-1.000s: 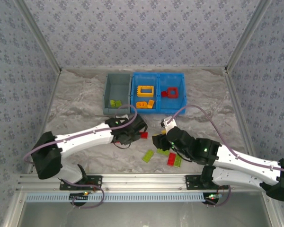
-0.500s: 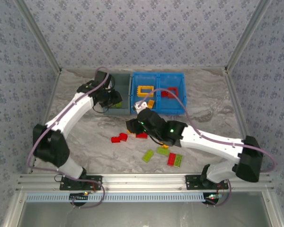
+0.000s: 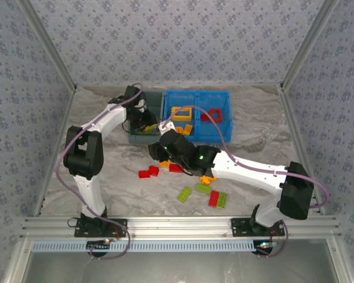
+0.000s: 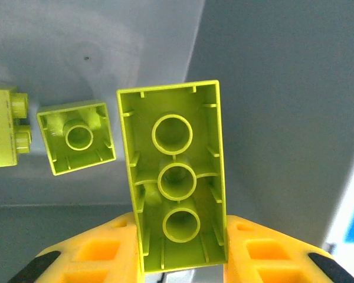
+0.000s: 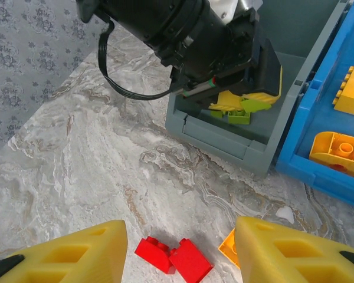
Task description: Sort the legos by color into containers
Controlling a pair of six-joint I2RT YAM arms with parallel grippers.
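My left gripper (image 4: pixel 180 236) is shut on a lime green lego (image 4: pixel 176 177), its hollow underside facing the camera. It hangs inside the dark grey container (image 3: pixel 134 118), where my left gripper (image 3: pixel 143 124) reaches in. Two more green legos (image 4: pixel 76 137) lie on the bin floor. My right gripper (image 5: pixel 180 233) stands open and empty high above two red legos (image 5: pixel 174 256); an orange lego (image 5: pixel 229 247) shows by its right finger. In the top view my right gripper (image 3: pixel 157 154) sits in front of the grey bin. The blue container (image 3: pixel 197 92) holds an orange frame (image 3: pixel 182 113) and a red frame (image 3: pixel 212 115).
Loose legos lie near the table's front: a green one (image 3: pixel 184 194), another green one (image 3: pixel 203 188), a red one (image 3: pixel 214 198), a green one (image 3: pixel 222 200) and an orange one (image 3: pixel 207 178). The grey bin's front wall (image 5: pixel 224 141) stands just beyond my right gripper.
My left arm has swung from the table's middle up to the grey bin, carrying the green lego. My right arm has stretched left and forward toward the red legos.
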